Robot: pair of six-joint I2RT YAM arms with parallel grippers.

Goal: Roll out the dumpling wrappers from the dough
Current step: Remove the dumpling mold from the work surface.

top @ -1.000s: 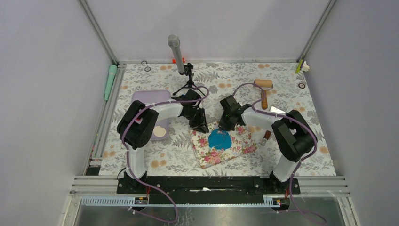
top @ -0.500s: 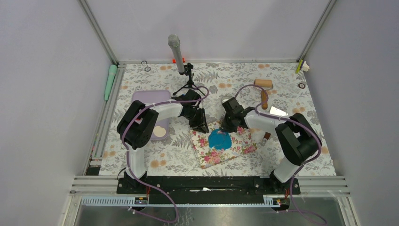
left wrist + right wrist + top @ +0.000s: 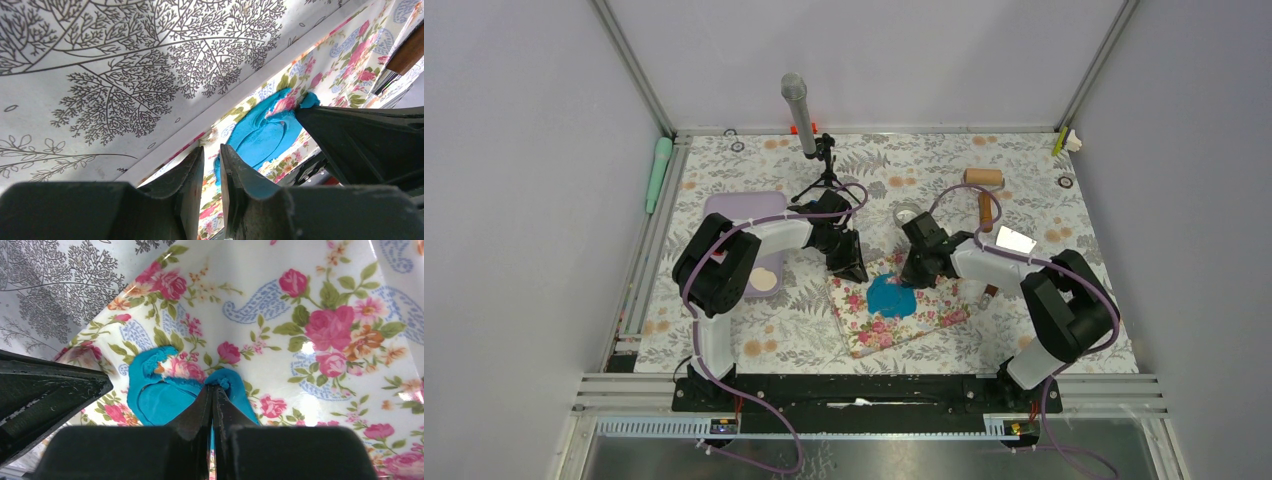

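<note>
- the right gripper (image 3: pixel 212 388) is pinched tight on an edge of the dough (image 3: pixel 155 402), which lies flattened on the mat (image 3: pixel 320 285).
- the left gripper (image 3: pixel 211 150), fingers slightly apart and empty, hovers at the mat's edge.
- the step looks like peeling the dough off; next comes a slow lift, to avoid tearing.

Figure: paired tabletop arms, viewed from above.
Left arm (image 3: pixel 724 265) and right arm (image 3: pixel 1056 300): black joints, white links, purple cables (image 3: pixel 944 186), white ties, black base plate (image 3: pixel 864 392); left gripper (image 3: pixel 211 149) matte black, tapered.
</note>
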